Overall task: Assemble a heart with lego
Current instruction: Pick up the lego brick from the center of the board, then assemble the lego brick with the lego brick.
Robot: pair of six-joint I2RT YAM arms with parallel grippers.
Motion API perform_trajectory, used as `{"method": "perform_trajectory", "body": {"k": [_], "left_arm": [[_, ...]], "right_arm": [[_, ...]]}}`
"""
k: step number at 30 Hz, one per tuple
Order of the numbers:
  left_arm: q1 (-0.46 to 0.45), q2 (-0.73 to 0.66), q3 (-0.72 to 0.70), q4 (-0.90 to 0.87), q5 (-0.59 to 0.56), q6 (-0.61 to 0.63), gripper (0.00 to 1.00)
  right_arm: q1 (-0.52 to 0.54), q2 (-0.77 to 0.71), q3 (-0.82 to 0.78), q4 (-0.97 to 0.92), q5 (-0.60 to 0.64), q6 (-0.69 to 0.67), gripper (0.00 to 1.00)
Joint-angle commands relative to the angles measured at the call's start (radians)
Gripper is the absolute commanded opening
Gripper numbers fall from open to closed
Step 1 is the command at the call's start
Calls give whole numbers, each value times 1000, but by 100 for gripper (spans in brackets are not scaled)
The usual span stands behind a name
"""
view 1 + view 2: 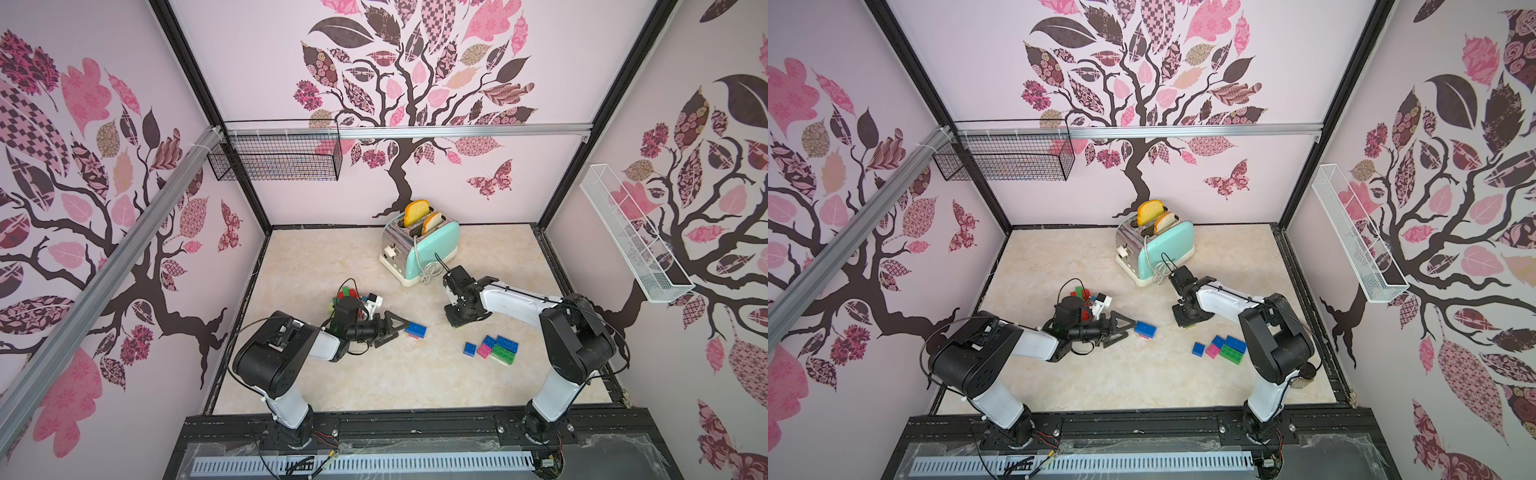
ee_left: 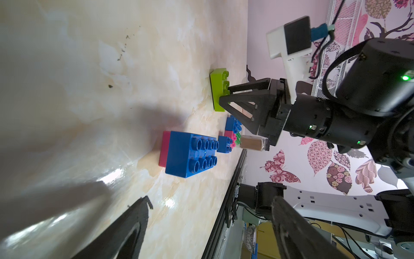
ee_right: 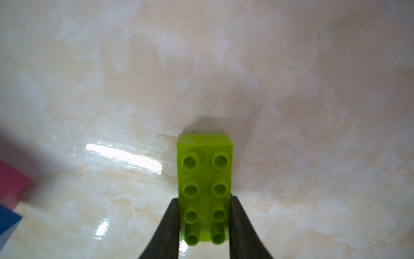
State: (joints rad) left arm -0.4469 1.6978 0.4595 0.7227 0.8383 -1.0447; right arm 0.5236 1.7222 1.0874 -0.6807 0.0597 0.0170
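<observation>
My right gripper is shut on a lime 2x4 lego brick, its fingers pressed to the long sides at one end. In the left wrist view the lime brick sits at the table surface. In both top views the right gripper points down near the table's middle. My left gripper lies low and open, nothing between its fingers. Just in front of it is a blue 2x4 brick stacked on a pink one. A joined group of blue, pink and green bricks lies to the right.
A mint and chrome toaster with two slices of toast stands at the back, its cord trailing close to my right wrist. More loose bricks lie behind my left arm, partly hidden. A black wire basket and a white one hang on the walls.
</observation>
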Motion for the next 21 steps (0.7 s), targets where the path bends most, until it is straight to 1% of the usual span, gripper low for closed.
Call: {"method": "perform_trajectory", "body": {"k": [1, 4, 8, 13, 16, 21], "left_arm": [[23, 29, 24, 9, 10, 21, 89], [46, 42, 37, 10, 19, 21, 89], [54, 43, 47, 12, 22, 21, 89], [54, 43, 57, 11, 25, 23, 90], [54, 40, 61, 10, 27, 20, 90], [53, 35, 64, 13, 33, 17, 90]], "right_arm": [[44, -78, 46, -43, -70, -43, 13], [94, -97, 85, -90, -98, -77, 11], [154, -92, 144, -147, -120, -126, 9], [221, -31, 244, -209, -151, -215, 8], [253, 4, 288, -213, -167, -252, 8], [279, 69, 343, -214, -166, -308, 7]]}}
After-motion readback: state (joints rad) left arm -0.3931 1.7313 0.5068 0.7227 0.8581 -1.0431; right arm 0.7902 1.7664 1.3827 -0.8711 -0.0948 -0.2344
